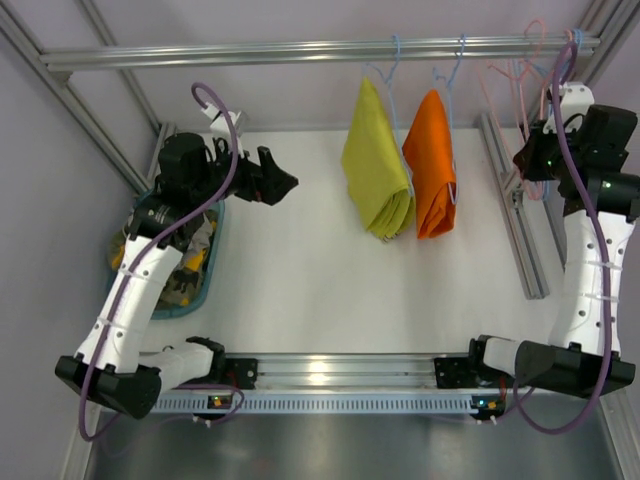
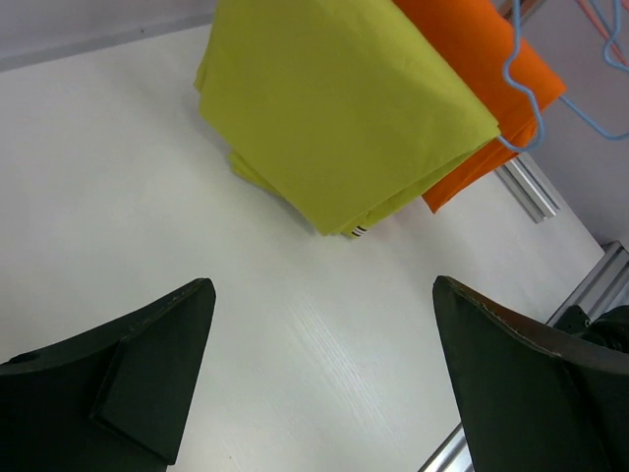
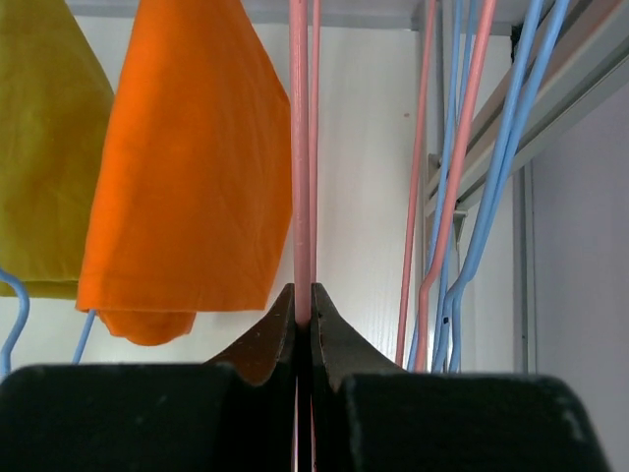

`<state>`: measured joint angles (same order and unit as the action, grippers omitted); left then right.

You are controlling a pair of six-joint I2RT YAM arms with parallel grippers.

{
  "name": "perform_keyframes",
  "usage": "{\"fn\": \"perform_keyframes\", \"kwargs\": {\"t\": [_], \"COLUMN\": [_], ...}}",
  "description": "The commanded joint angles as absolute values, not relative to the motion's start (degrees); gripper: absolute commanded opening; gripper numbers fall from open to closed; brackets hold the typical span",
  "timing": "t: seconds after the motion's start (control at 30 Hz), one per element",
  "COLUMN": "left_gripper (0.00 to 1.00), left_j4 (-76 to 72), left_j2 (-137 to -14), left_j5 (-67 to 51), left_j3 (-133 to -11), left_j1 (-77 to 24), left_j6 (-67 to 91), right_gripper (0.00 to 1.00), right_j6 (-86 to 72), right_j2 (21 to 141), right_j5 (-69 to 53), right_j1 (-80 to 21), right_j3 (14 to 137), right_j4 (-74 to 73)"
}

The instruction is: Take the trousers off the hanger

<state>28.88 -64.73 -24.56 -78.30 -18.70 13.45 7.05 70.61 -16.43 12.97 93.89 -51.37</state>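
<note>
Overhead view of a white table (image 1: pixel 300 290) with a metal rail (image 1: pixel 250 52) running across the top. Two folded pairs of trousers hang side by side from the rail on blue hangers (image 2: pixel 510 54), at about 12 to 1 o'clock in the scene: a yellow-green pair (image 1: pixel 375 165) on the left and an orange pair (image 1: pixel 432 175) just beside it on the right, their lower edges close to the table. Both are still on their hangers. The left gripper (image 1: pixel 283 183) sits at about 10 o'clock, pointing toward the yellow-green pair but well apart from it; its wrist view shows its two dark fingers (image 2: pixel 157 364) spread wide with nothing between them, only bare table below. The right gripper (image 3: pixel 304 300) is raised at about 2 o'clock, beside the right end of the rail, and its jaws are clenched on the thin wire of a pink hanger (image 3: pixel 301 147) (an empty one, among several pink and blue wires hanging there). A teal bin (image 1: pixel 207 280) holding mixed items stands at 8 o'clock under the left arm.
</note>
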Motion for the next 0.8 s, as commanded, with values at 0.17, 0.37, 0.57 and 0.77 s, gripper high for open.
{"fn": "perform_keyframes", "kwargs": {"t": [0.17, 0.37, 0.57, 0.77], "left_gripper": [0.99, 0.98, 0.99, 0.99], "left_j4": [37.70, 42.27, 44.91, 46.32], "left_j2": [-67.85, -69.87, -71.36, -72.77], "left_j5": [-28.30, -33.22, -33.84, -33.49], "left_j3": [-82.35, -83.41, -84.90, -85.69], "left_j1": [-13.01, -8.36, -4.58, -2.20], "left_j6": [14.50, 14.76, 14.24, 13.01], "right_gripper": [0.00, 0.00, 0.00, 0.00], "right_j6": [8.96, 9.23, 9.40, 9.32], "right_j2": [68.03, 67.06, 65.74, 64.52], "right_j5": [-16.88, -17.05, -17.84, -18.37], "right_j1": [13.36, 13.36, 13.36, 13.36], "right_j3": [87.46, 83.32, 80.69, 79.19], "right_j4": [-45.71, -44.47, -44.47, -45.53]}}
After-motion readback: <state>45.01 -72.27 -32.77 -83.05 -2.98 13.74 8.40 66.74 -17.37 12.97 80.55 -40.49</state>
